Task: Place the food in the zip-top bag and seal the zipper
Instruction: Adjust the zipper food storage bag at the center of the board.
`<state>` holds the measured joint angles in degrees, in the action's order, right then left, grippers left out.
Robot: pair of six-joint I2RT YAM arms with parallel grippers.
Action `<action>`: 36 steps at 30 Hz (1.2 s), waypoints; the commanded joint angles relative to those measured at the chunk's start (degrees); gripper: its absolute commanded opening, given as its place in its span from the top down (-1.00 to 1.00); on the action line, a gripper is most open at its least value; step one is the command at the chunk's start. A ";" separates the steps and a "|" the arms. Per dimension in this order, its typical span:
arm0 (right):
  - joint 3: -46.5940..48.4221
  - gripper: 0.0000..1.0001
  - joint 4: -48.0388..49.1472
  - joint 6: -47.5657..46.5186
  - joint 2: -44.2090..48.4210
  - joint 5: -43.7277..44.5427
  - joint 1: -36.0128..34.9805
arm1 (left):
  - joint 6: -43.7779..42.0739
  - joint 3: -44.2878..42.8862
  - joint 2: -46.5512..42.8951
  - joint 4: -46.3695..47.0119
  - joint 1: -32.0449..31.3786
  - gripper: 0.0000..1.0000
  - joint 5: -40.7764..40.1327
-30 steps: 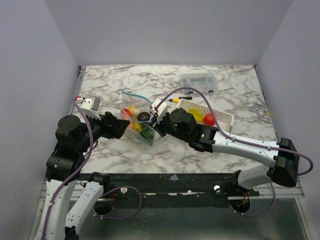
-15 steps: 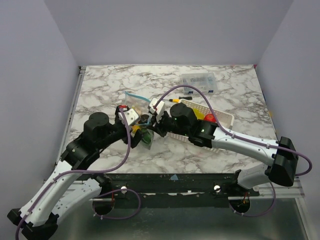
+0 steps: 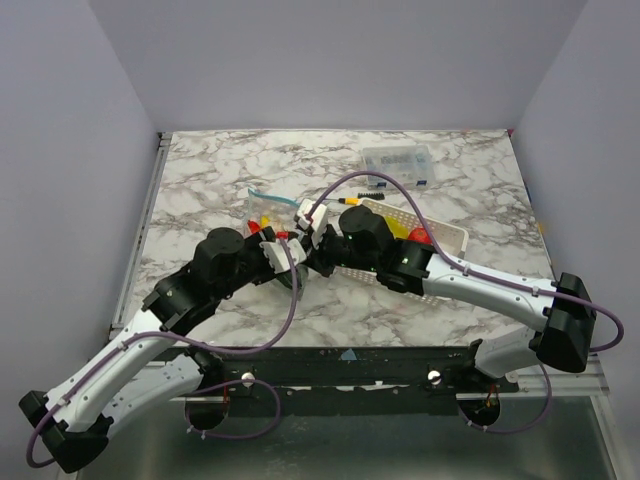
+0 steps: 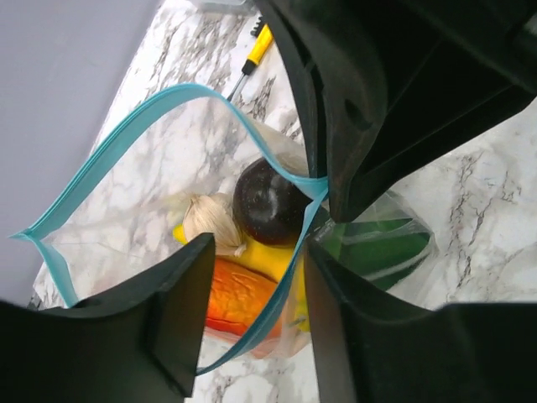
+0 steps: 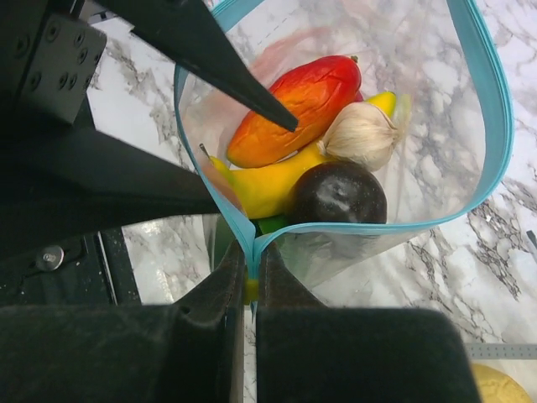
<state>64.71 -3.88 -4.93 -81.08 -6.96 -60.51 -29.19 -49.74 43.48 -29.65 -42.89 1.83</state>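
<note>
The clear zip-top bag (image 3: 262,212) lies at mid-table with its mouth gaping. Its light-blue zipper (image 5: 495,126) rims the opening. The food inside is a red-orange piece (image 5: 294,105), a garlic bulb (image 5: 361,134), a dark plum (image 5: 336,197), a yellow banana (image 5: 268,180) and a green piece (image 4: 377,248). My right gripper (image 5: 252,252) is shut on the zipper's corner; it also shows in the top view (image 3: 304,252). My left gripper (image 4: 258,260) is open. Its fingers stand on either side of the zipper edge (image 4: 277,311), apart from it. It sits beside the right one in the top view (image 3: 278,244).
A white slotted basket (image 3: 445,240) with a yellow and a red food piece stands right of the bag. A small clear lidded box (image 3: 398,160) sits behind it. A yellow-handled screwdriver (image 4: 256,49) lies just beyond the bag. Both arms crowd together over the bag.
My left arm has swung in from the left, and its open gripper now straddles the bag's zipper edge. My right gripper has kept its hold on the bag's corner.
</note>
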 commanded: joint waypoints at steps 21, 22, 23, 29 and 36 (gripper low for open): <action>-15.58 -0.42 27.92 15.06 4.86 5.03 0.12 | 41.05 3.62 -13.43 9.32 -0.30 1.00 -4.19; -16.55 -0.42 30.09 14.54 4.84 4.54 0.13 | 41.10 3.69 -13.95 9.67 -0.26 1.00 -3.59; -17.54 -0.42 32.14 13.79 4.64 4.19 0.25 | 41.20 3.83 -14.62 9.85 -0.23 1.00 -3.77; -17.32 -0.35 35.20 5.63 4.74 -3.62 0.72 | 37.24 3.19 -15.46 8.06 -0.26 1.00 -2.10; -10.41 -0.69 19.48 -5.36 4.78 -13.07 2.23 | 30.38 4.14 -16.61 5.75 -0.17 1.00 5.19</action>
<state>48.73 23.62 -2.63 -76.64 -12.23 -59.40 6.28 -46.04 28.29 -24.80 -43.24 0.60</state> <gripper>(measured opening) 0.837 0.009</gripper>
